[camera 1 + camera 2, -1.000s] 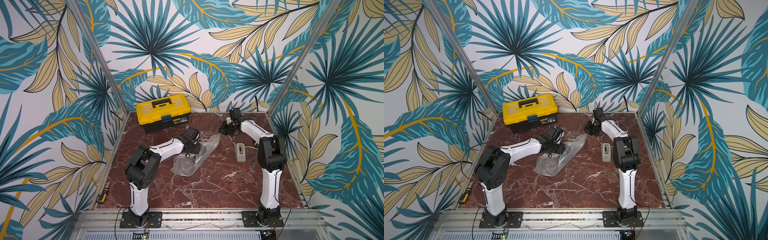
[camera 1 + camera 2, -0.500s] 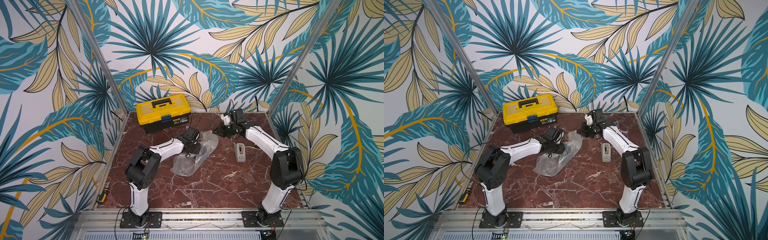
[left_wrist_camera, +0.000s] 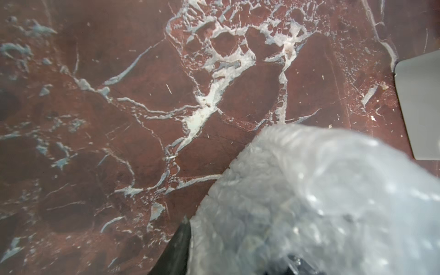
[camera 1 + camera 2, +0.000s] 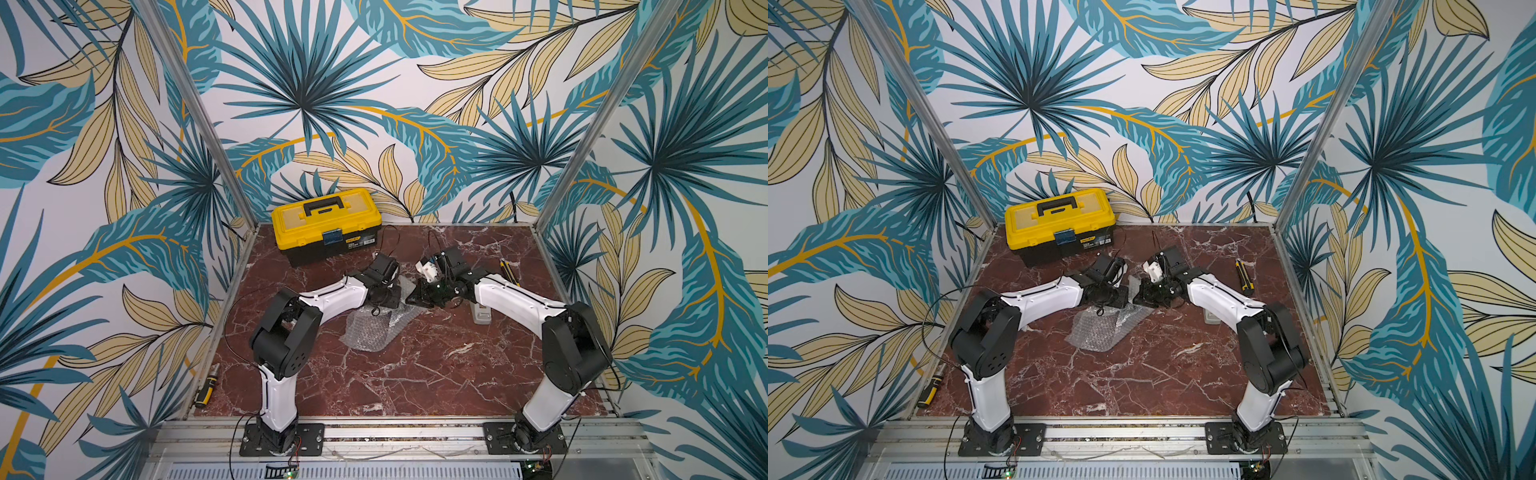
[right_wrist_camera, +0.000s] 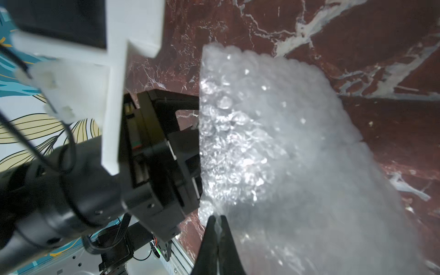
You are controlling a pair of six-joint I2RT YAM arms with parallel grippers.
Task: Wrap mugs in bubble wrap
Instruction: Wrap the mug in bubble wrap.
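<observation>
Red marble tabletop (image 4: 415,374), white-veined and glossy, boxed in by leaf-print walls (image 4: 299,104). The bubble wrap (image 4: 370,332) sits mid-table, clear and crinkly. Its long axis runs diagonally from the near middle up to both grippers. My right gripper (image 5: 216,222) is pinched tight on its edge. My left gripper (image 4: 394,296) is at the wrap's edge (can't tell its jaws). I can't make out the mug.

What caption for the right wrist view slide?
Right arm's jaws shut on clear crinkly bubble wrap sheet over red marble tabletop.
</observation>
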